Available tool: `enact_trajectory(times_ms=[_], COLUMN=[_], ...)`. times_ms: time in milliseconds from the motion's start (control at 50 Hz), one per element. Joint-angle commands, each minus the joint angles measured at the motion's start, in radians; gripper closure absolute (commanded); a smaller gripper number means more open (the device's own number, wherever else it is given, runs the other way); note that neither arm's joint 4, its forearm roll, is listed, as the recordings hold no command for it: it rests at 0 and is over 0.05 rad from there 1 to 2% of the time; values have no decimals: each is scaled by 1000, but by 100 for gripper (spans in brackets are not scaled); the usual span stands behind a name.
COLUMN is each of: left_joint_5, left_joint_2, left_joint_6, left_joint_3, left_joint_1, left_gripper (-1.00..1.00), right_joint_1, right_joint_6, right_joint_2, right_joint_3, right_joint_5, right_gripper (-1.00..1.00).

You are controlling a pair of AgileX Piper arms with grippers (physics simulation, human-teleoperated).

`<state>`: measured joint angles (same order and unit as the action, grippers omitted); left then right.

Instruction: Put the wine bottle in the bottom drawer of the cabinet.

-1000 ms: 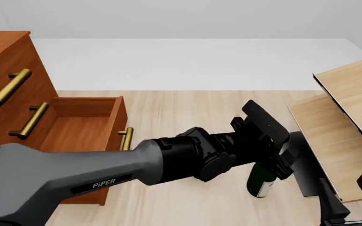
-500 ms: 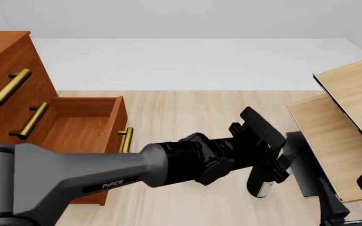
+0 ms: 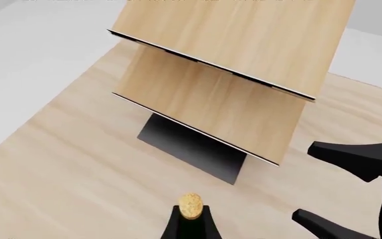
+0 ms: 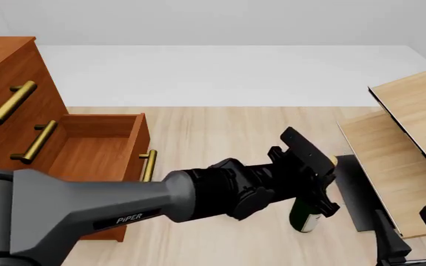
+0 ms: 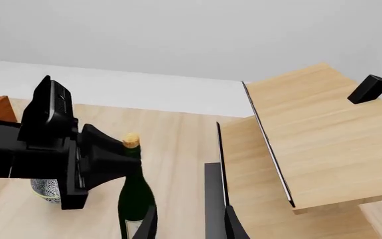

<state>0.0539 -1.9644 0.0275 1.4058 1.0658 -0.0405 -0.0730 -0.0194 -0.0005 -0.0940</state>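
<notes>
Mostly hidden behind the left end effector [image 4: 324, 185], the wine bottle [image 4: 305, 217] stands upright on the tabletop [image 4: 221, 133], neck between its fingers; grip unclear. Only spread right end effector [image 4: 412, 230] fingertips show.

Dark green wine bottle [image 5: 136, 196] (tan cork top)

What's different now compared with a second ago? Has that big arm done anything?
Only slightly: the left gripper has edged lower and closer onto the wine bottle, around its neck. Whether it grips is unclear. The bottle stands upright where it was, the bottom drawer remains open, and the right gripper hasn't moved.
</notes>
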Motion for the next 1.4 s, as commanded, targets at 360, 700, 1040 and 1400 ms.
enact_trajectory(times_ms=[360, 700, 1040, 1400], left_joint_5=[-41, -83, -138, -265], left_joint_2=[302, 620, 831, 1087], left_joint_6=[61, 83, 69, 149], left_joint_3=[-82, -196, -253, -326], left_joint_1=[-66, -160, -298, -510], left_gripper=[100, 100, 100, 100], right_joint_1=[-3, -10, -15, -20], right_joint_6=[-7, -23, -28, -32], right_joint_2=[2, 5, 4, 3], right_joint_3=[0, 0, 0, 0], right_joint_5=[-1, -4, -1, 2], right_gripper=[-100, -100, -100, -100])
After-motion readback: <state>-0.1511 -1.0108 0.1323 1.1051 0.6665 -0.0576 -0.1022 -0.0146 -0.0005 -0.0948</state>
